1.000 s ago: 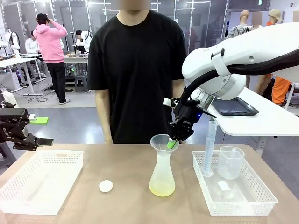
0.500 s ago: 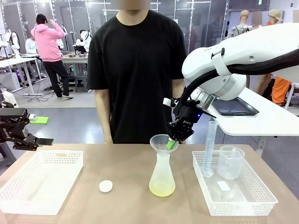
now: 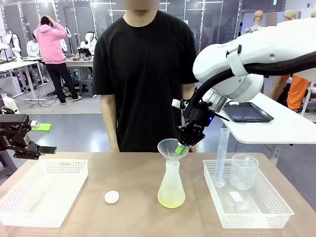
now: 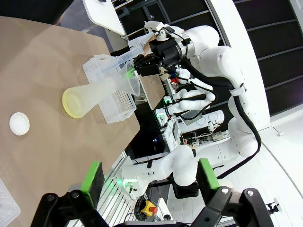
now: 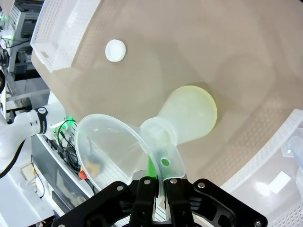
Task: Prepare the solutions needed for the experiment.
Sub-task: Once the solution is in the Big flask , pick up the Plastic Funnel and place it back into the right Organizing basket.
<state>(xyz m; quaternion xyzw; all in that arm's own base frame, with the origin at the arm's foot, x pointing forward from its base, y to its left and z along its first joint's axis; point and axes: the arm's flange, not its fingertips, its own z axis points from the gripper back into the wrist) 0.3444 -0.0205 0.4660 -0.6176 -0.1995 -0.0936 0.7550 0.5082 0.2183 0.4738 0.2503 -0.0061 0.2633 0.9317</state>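
Now R end effector [image 3: 181, 147] tight on funnel [image 3: 169, 147] rim above flask [image 3: 171, 185]; L end effector [image 4: 150, 176] apart.

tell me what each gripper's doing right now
left gripper: open, holding nothing
right gripper: shut on the funnel

funnel [image 3: 168, 146]: now slightly higher over the flask [image 3: 171, 190] neck, at frame centre
right gripper [image 3: 180, 148]: risen slightly, moving up with the rim

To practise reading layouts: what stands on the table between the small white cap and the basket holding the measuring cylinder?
The flask with the yellowish solution, seen in the front view.
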